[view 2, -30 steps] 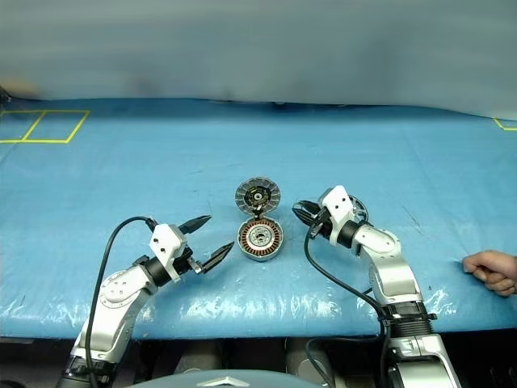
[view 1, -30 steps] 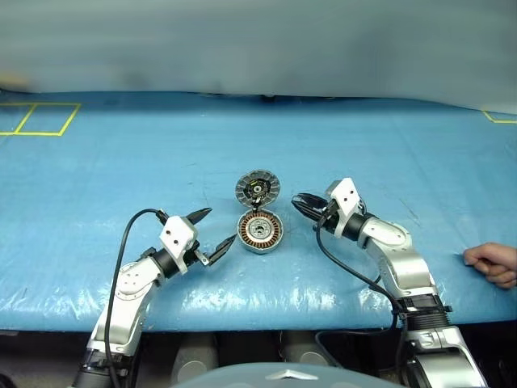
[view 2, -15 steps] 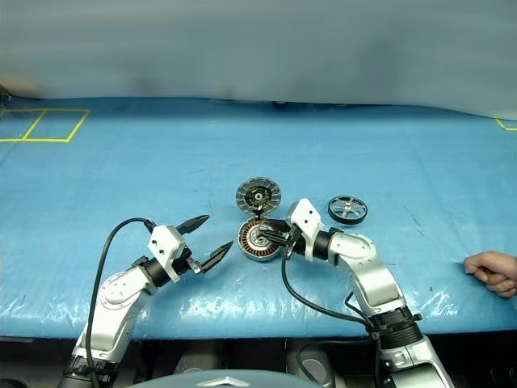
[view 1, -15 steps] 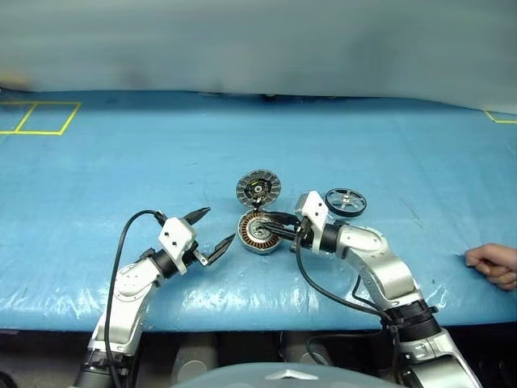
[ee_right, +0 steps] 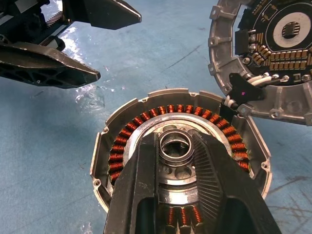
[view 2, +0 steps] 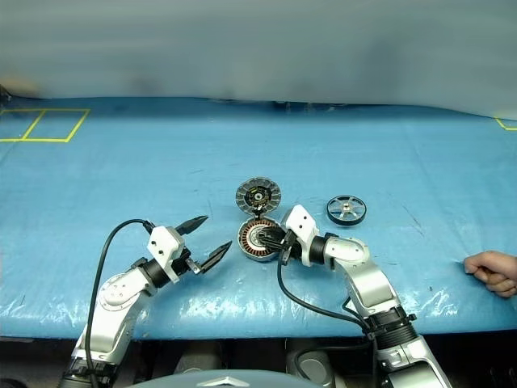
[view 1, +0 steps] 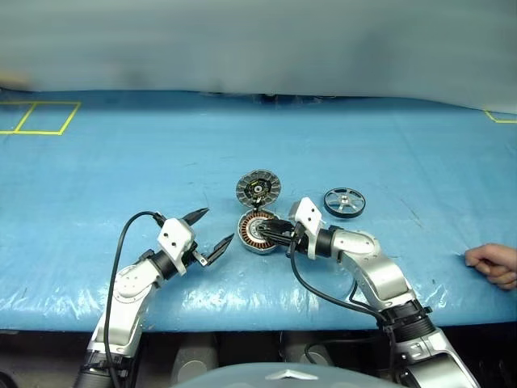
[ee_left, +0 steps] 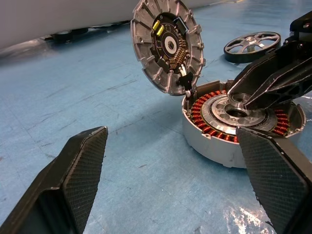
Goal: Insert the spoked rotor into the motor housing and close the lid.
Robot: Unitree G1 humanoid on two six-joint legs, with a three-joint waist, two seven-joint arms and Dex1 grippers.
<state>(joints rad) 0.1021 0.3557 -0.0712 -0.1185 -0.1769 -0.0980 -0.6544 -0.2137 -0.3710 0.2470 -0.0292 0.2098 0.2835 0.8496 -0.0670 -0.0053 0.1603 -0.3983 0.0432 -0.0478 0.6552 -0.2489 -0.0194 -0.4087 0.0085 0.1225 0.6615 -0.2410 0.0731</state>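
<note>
The motor housing (view 1: 257,234) lies open on the blue table, its copper windings (ee_right: 122,146) ringing a pale centre. Its ribbed lid (view 1: 258,189) stands tipped back on the far rim, still joined to it. The spoked rotor (view 1: 345,202) lies flat on the table to the right of the housing, held by nothing. My right gripper (ee_right: 174,139) reaches in from the right and hovers over the housing's centre, fingers a little apart, holding a small metal ring. My left gripper (view 1: 216,226) is wide open just left of the housing, pointing at it, apart from it.
A person's hand (view 1: 493,263) rests on the table near the right front edge. Yellow tape squares (view 1: 40,118) mark the far left. The table's front edge runs close below both arms.
My right gripper has swung left, from beside the rotor to over the housing, uncovering the rotor on the table. The left arm has kept still.
</note>
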